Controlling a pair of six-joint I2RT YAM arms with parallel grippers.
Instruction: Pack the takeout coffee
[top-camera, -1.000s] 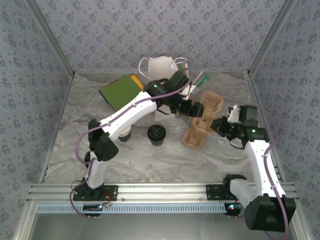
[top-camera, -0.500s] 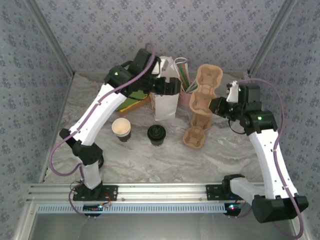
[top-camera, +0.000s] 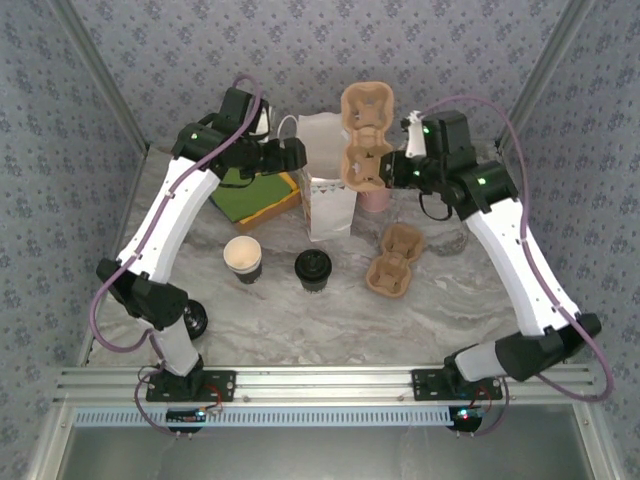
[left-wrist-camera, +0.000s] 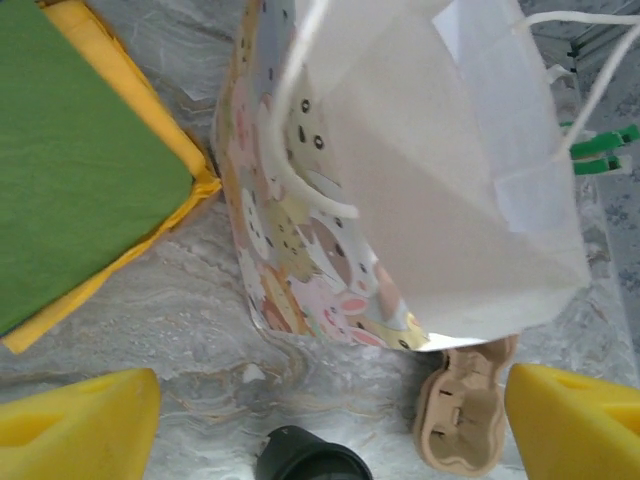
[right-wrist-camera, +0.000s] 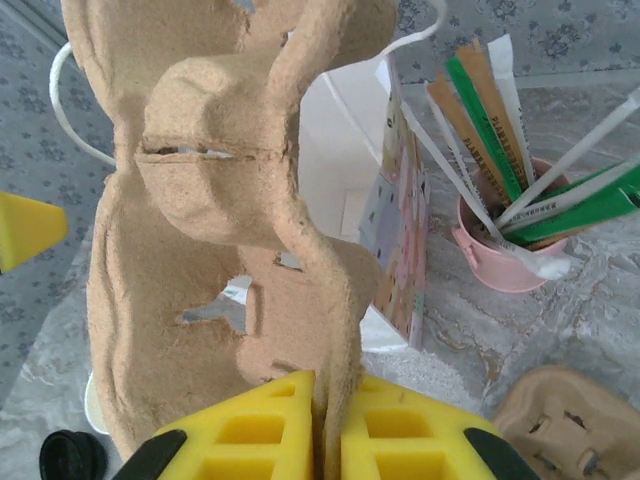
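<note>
The takeout coffee (top-camera: 313, 268), a dark cup with a black lid, stands on the table in front of the white paper bag (top-camera: 328, 190); its lid (left-wrist-camera: 308, 461) shows at the bottom edge of the left wrist view. My right gripper (top-camera: 388, 170) is shut on the edge of a brown pulp cup carrier (top-camera: 365, 135), holding it upright above the bag's mouth; its fingers pinch the carrier wall (right-wrist-camera: 330, 425). My left gripper (top-camera: 288, 155) hovers open at the bag's left rim, its yellow fingertips (left-wrist-camera: 80, 420) wide apart over the bag (left-wrist-camera: 420, 180).
A lidless cup (top-camera: 243, 258) stands left of the coffee. A second carrier (top-camera: 395, 262) lies on the table to the right. A stack of green and yellow napkins (top-camera: 255, 190) lies left of the bag. A pink pot of stir sticks (right-wrist-camera: 510, 250) stands behind the bag's right side.
My right gripper lifted one carrier off the table and carried it up and left over the bag. The left arm swung back to the bag's left side. The bag now stands upright.
</note>
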